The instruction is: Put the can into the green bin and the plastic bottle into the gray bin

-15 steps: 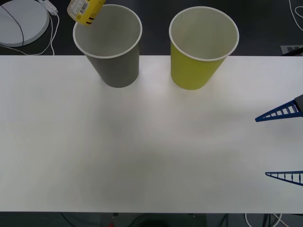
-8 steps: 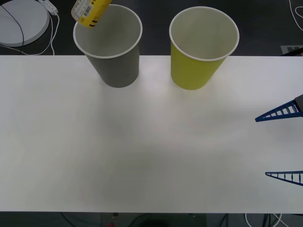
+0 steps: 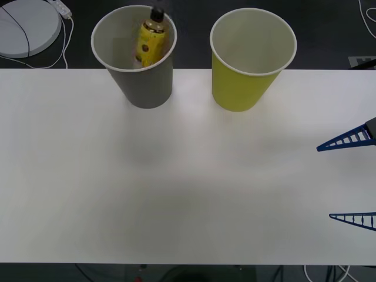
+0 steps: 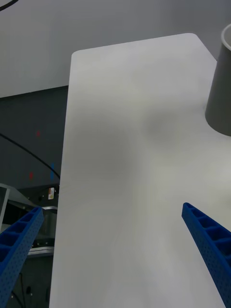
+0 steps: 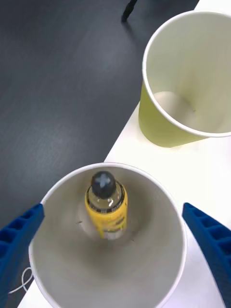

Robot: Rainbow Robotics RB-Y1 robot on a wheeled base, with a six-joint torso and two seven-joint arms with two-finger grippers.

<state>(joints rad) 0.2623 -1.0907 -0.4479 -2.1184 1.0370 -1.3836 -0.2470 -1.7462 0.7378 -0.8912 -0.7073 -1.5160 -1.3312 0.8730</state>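
While both grippers hang with fingers spread, the bottle (image 3: pixel 150 38) stands inside the gray bin (image 3: pixel 141 82).

Cap up and leaning toward the bin's far wall, the bottle (image 5: pixel 107 206) rests on the bin's floor, released, with the left gripper (image 5: pixel 113 250) above the gray bin (image 5: pixel 159 269), its blue fingers (image 5: pixel 19 236) wide apart on either side of the rim and grasping nothing. To the right of it, near but not touching, stands the green bin (image 3: pixel 244 88), empty and upright on the white table (image 3: pixel 176 188). At the table's right edge the right gripper (image 3: pixel 351 179) hovers well above the tabletop, fingers (image 3: pixel 346 141) parted and holding nothing.
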